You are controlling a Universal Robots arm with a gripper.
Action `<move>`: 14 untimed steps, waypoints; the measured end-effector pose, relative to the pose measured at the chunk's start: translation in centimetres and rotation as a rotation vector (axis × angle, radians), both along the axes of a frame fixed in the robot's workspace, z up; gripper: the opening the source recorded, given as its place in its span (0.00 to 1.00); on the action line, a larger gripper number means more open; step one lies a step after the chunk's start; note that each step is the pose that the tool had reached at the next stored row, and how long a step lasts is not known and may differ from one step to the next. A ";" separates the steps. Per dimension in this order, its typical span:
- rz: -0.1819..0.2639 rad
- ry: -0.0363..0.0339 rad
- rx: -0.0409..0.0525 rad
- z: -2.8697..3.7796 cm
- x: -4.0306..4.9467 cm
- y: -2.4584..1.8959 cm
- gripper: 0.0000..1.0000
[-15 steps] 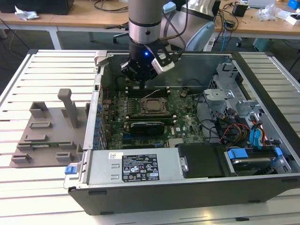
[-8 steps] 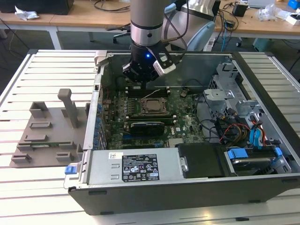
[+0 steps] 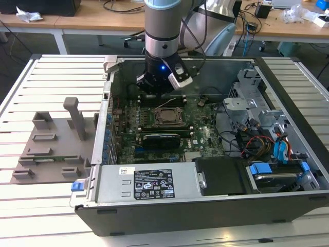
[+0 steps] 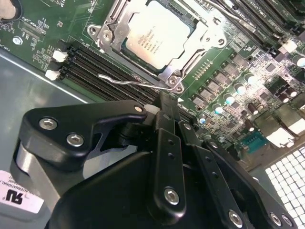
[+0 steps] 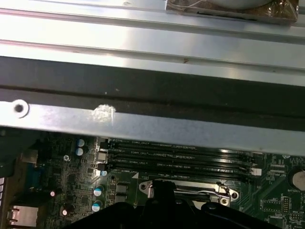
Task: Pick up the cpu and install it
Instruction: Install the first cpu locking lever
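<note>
From the exterior view I see my arm reaching down into the open computer case [image 3: 288, 87], which lies on its side on the slatted counter [image 3: 46, 82]. The gripper [image 3: 157, 85] hangs low over the motherboard [image 3: 205, 139], above the memory slots [image 3: 162, 100] at the far edge of the board, just beyond the socket.

The cpu [image 3: 165, 116] sits inside the socket frame [image 3: 163, 118] on the board; in the second wrist view its silvery top [image 4: 157, 36] faces up, lying flat within the metal frame [image 4: 202, 40], apart from the gripper. A thin wire latch lever [image 4: 131, 81] runs along the frame's edge between the socket and the black memory slots [image 4: 95, 62].

The gripper [image 4: 167, 117] in the second wrist view holds nothing that I can see; its dark fingers [image 4: 166, 143] appear drawn together, tips pointing toward the socket corner without touching the chip. In the first wrist view the memory slots [image 5: 176, 157] and the case wall [image 5: 152, 124] lie ahead of me, with the latch lever [image 5: 190, 191] just below them.

On the counter at the exterior view's left stands a grey fixture block [image 3: 56, 144]. A blue tab [image 3: 77, 186] sits by the case's near corner, and the power supply [image 3: 149, 182] fills the near side of the case
</note>
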State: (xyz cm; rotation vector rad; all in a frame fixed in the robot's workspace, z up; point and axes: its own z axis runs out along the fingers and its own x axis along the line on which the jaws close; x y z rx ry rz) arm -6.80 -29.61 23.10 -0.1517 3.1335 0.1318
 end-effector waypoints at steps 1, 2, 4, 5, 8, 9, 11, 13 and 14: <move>0.000 0.0000 -0.0001 -0.05 0.00 0.00 0.11; 0.000 0.0000 0.0000 -0.14 0.00 0.00 0.11; 0.000 0.0000 0.0000 -0.29 0.00 0.00 0.11; 0.000 0.0000 0.0000 -0.37 0.00 0.00 0.11; 0.000 0.0000 0.0000 -0.50 0.01 0.00 0.11; 0.000 0.0000 0.0000 -0.54 0.01 0.00 0.11; 0.000 0.0000 0.0000 -0.65 0.03 0.00 0.11; 0.000 0.0000 -0.0001 -0.75 0.04 0.00 0.11; 0.000 0.0000 -0.0001 -0.80 0.05 0.00 0.11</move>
